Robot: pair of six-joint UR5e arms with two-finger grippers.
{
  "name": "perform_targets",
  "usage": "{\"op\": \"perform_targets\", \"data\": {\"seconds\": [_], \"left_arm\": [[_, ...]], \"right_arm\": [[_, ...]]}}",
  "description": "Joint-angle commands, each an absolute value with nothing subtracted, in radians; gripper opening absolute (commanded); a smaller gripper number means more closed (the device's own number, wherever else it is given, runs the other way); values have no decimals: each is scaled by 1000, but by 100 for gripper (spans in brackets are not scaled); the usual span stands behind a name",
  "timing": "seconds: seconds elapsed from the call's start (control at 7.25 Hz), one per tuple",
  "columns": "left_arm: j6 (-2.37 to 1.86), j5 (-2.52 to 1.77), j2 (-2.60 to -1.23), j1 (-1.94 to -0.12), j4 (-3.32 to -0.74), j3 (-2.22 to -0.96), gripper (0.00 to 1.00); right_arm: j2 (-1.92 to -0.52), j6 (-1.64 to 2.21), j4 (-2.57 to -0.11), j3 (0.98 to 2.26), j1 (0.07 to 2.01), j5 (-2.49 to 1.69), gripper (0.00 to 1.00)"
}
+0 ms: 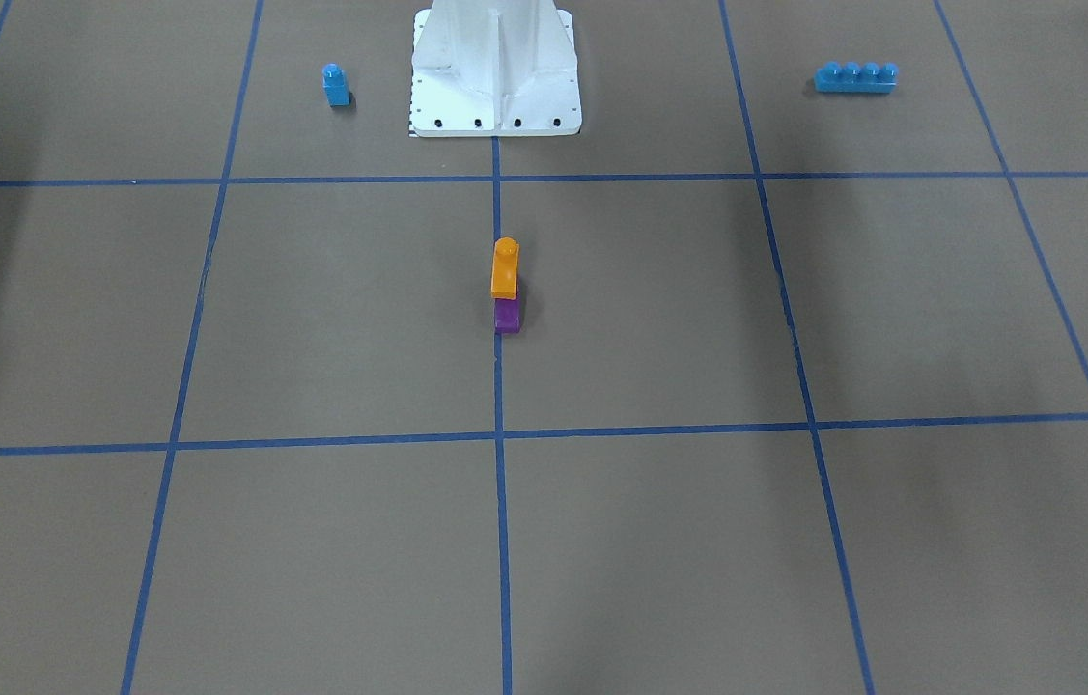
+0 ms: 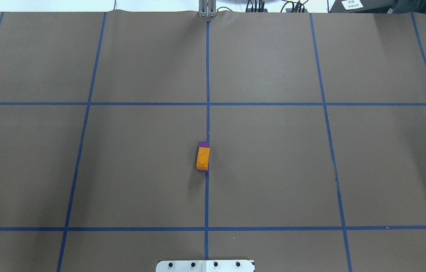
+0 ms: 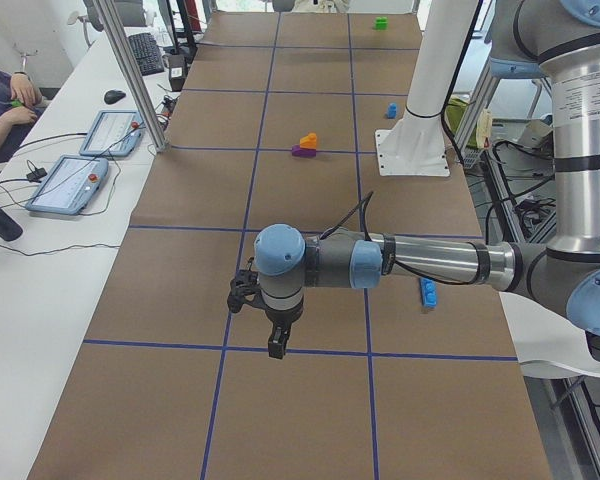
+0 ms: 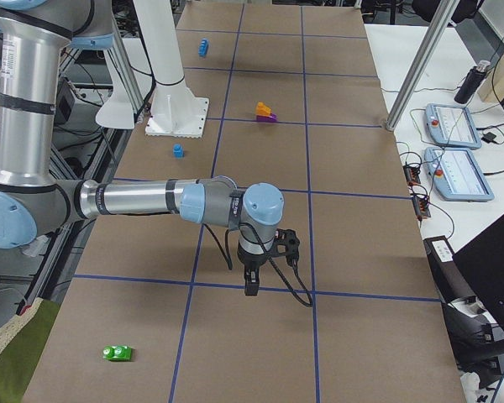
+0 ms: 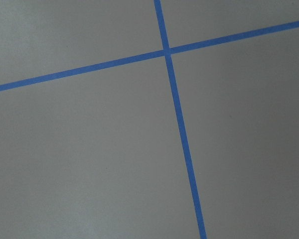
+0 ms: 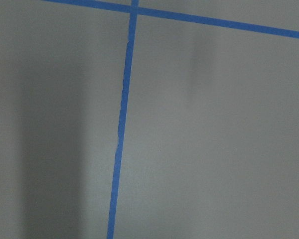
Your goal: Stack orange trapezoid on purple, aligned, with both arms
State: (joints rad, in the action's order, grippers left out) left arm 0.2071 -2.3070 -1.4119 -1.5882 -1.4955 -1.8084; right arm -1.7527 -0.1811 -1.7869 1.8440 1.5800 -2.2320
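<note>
The orange trapezoid [image 1: 505, 268] sits on top of the purple block [image 1: 507, 317] on the centre tape line, stud up. In the overhead view the orange trapezoid [image 2: 203, 158] covers most of the purple block [image 2: 203, 144], which shows mainly at the far end. Both arms are away from the stack. The left gripper [image 3: 277, 345] shows only in the exterior left view, pointing down above the table. The right gripper [image 4: 251, 288] shows only in the exterior right view, also pointing down. I cannot tell whether either is open or shut. Both wrist views show only brown table and blue tape.
A blue single-stud block [image 1: 336, 85] and a blue four-stud brick [image 1: 855, 76] lie either side of the white base pedestal [image 1: 495, 77]. A green block [image 4: 118, 353] lies near the table's right end. Tablets [image 3: 65, 185] lie on the operators' side table.
</note>
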Motion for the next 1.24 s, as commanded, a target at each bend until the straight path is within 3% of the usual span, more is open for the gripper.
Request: {"op": "perform_targets", "data": {"seconds": [0.0,1.1], "left_arm": [[207,-2307,-1411,-1589,-1496,-1807,100],[206,-2307,-1411,-1588,-1496,-1805,100]], "right_arm": [[-1753,-183,-1786,1844,1580,-2232,100],[-1753,-181,-1775,1842,1578,-2232,100]]}}
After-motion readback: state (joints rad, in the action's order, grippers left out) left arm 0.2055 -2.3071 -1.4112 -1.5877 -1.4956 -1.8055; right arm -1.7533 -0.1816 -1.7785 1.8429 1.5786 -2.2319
